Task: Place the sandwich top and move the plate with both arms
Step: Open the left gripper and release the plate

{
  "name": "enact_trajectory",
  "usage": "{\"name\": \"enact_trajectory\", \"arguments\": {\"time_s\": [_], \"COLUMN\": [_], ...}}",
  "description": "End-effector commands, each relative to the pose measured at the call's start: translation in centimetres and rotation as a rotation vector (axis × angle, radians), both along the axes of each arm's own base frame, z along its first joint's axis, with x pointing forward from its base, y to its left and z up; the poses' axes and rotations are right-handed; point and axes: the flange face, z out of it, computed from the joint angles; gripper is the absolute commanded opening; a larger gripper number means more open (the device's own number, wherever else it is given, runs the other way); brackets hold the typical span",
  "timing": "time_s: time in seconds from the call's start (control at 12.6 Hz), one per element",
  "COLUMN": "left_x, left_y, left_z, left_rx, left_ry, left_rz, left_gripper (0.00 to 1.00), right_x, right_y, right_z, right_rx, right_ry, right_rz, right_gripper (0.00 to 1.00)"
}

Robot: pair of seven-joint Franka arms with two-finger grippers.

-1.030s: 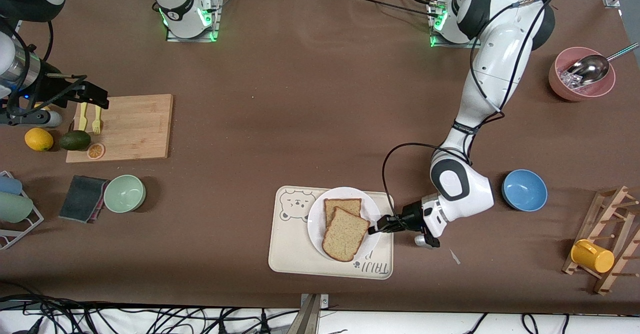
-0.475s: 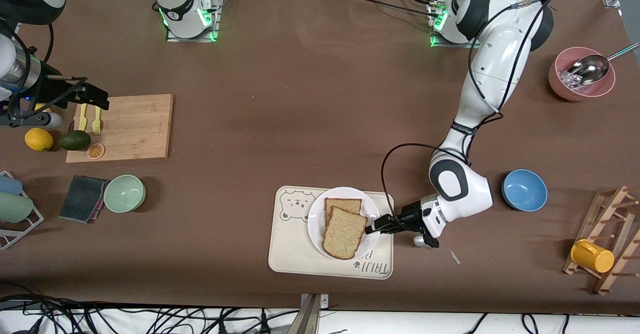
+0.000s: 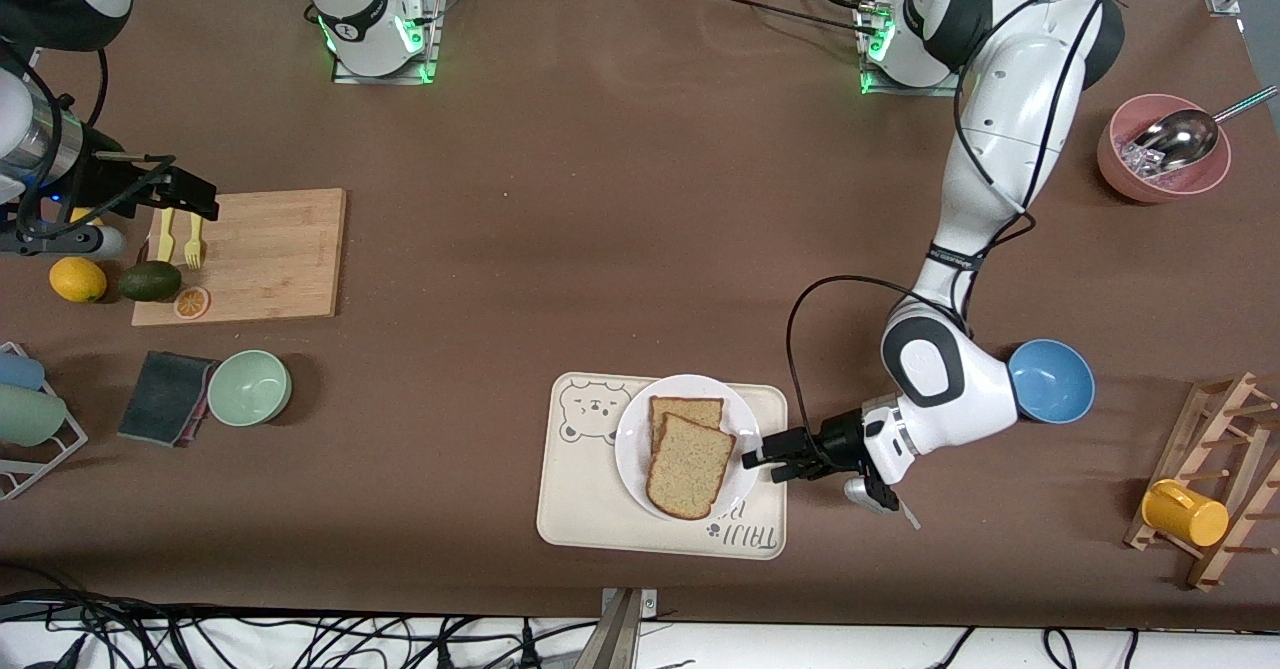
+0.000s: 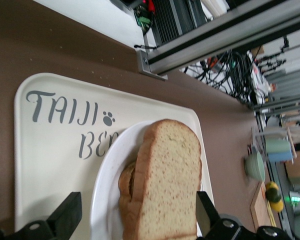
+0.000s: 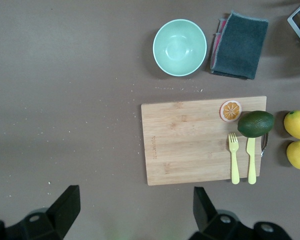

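The sandwich top (image 3: 690, 464) lies slanted on the other bread slice (image 3: 690, 411) on the white plate (image 3: 632, 449). The plate stands on the cream bear tray (image 3: 590, 509). My left gripper (image 3: 762, 455) is open, low over the tray at the plate's edge toward the left arm's end, just clear of the slice. In the left wrist view the sandwich top (image 4: 170, 185) and plate (image 4: 107, 190) lie between the open fingers of the left gripper (image 4: 136, 210). My right gripper (image 3: 190, 194) waits open and empty over the cutting board's end, and shows open in the right wrist view (image 5: 135, 200).
A blue bowl (image 3: 1050, 381) stands beside the left arm's wrist. A pink bowl with a metal scoop (image 3: 1163, 149) and a wooden rack with a yellow cup (image 3: 1185, 512) are at the left arm's end. Cutting board (image 3: 260, 254), green bowl (image 3: 249, 387), cloth, lemon and avocado are at the right arm's end.
My left gripper has opened and drawn back a little from the top slice, which stays on the plate. The left arm's wrist has swung toward the blue bowl. The right arm has not moved.
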Motion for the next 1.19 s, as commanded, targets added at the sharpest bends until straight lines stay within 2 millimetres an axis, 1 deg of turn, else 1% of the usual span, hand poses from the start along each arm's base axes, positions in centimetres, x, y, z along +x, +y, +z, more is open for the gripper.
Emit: {"name": "enact_trajectory", "arguments": {"time_s": [0.0, 0.16, 0.24, 0.4, 0.55, 0.71, 0.95, 1.11], "left_x": [-0.8, -1.4, -1.7, -2.0, -3.0, -4.1, -5.9, -7.3], "left_y": [1.5, 1.5, 1.1, 1.1, 1.1, 1.4, 3.0, 4.3], "left_z": [3.7, 5.9, 6.7, 9.9, 13.8, 17.6, 23.5, 27.5], "left_rx": [0.109, 0.229, 0.285, 0.441, 0.59, 0.696, 0.882, 0.917], "left_ry": [0.031, 0.044, 0.065, 0.112, 0.157, 0.18, 0.174, 0.211], "left_rz": [-0.065, -0.104, -0.134, -0.149, -0.174, -0.201, -0.254, -0.221], "left_gripper": [1.0, 1.0, 1.0, 1.0, 1.0, 1.0, 1.0, 1.0], "right_x": [0.1, 0.2, 0.1, 0.1, 0.1, 0.1, 0.1, 0.1], "right_y": [-0.3, -0.3, -0.1, -0.1, -0.3, -0.2, -0.1, -0.1], "right_z": [0.5, 0.7, 0.6, 0.7, 0.4, 0.6, 0.6, 0.6], "right_rx": [0.008, 0.008, 0.008, 0.008, 0.01, 0.008, 0.011, 0.01], "right_ry": [-0.002, -0.006, -0.005, -0.006, 0.001, -0.003, -0.002, -0.001], "right_rz": [0.004, 0.004, 0.006, 0.007, 0.004, 0.006, 0.001, -0.003], "right_gripper": [1.0, 1.0, 1.0, 1.0, 1.0, 1.0, 1.0, 1.0]}}
